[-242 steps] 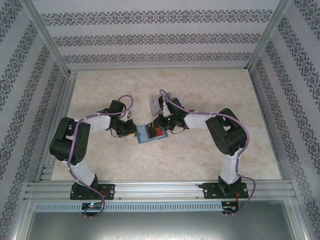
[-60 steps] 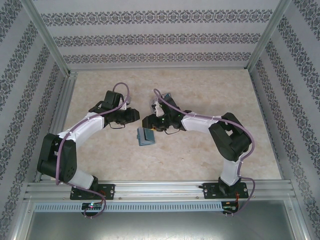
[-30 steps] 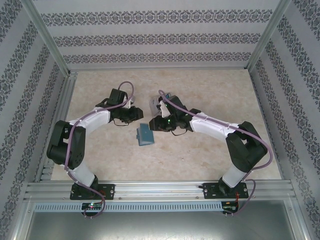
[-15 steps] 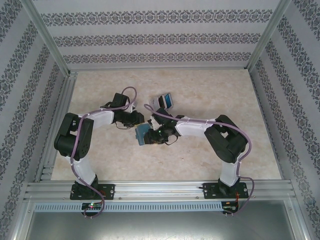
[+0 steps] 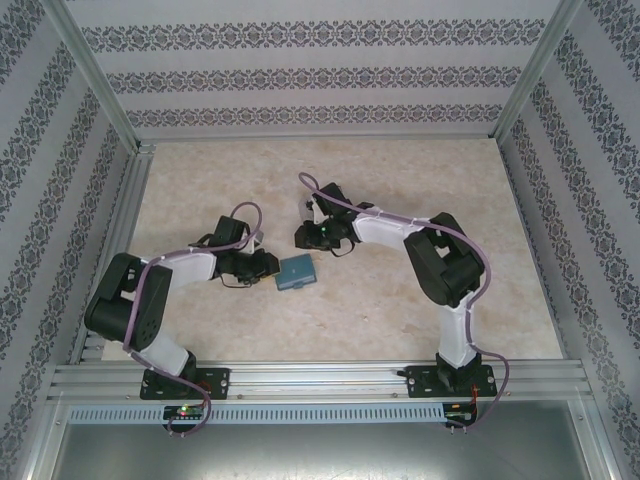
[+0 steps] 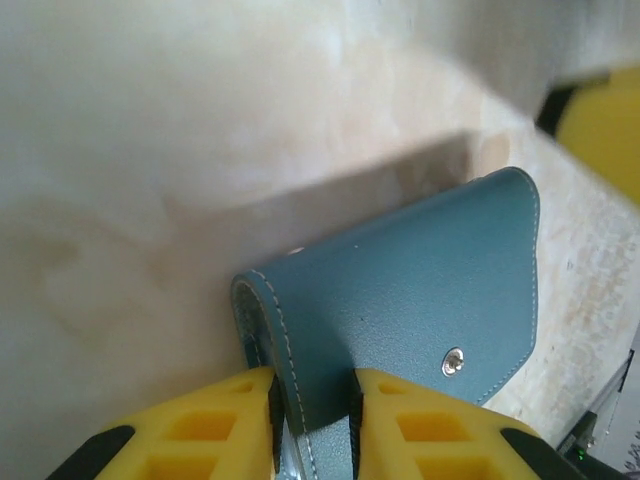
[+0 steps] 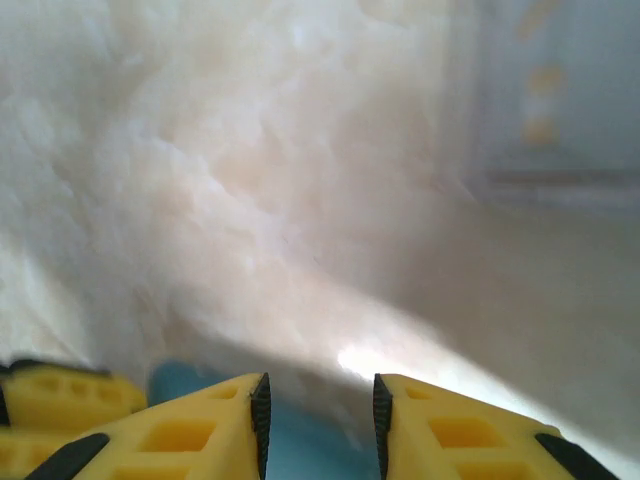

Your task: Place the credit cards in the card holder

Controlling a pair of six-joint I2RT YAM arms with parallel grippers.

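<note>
The teal card holder (image 5: 297,272) lies folded shut on the table, its snap stud facing up in the left wrist view. My left gripper (image 5: 268,266) is at its left side, shut on the card holder (image 6: 420,290) at the folded edge, one pad on each face (image 6: 312,405). My right gripper (image 5: 300,236) hovers just beyond the holder's far edge; its jaws (image 7: 318,420) stand open with nothing between them. A blurred strip of the card holder (image 7: 175,385) shows below the right fingers. The credit cards are hidden.
A blurred pale, clear object (image 7: 560,110) stands on the table ahead of my right gripper. The right arm (image 5: 380,228) reaches across the table's middle. Bare marbled tabletop (image 5: 400,300) lies in front and to both sides; metal rails (image 5: 320,380) edge the near side.
My right gripper has pulled back from over the card holder towards the far side. My left gripper has come back towards the near side, to the holder's left edge and shut on it.
</note>
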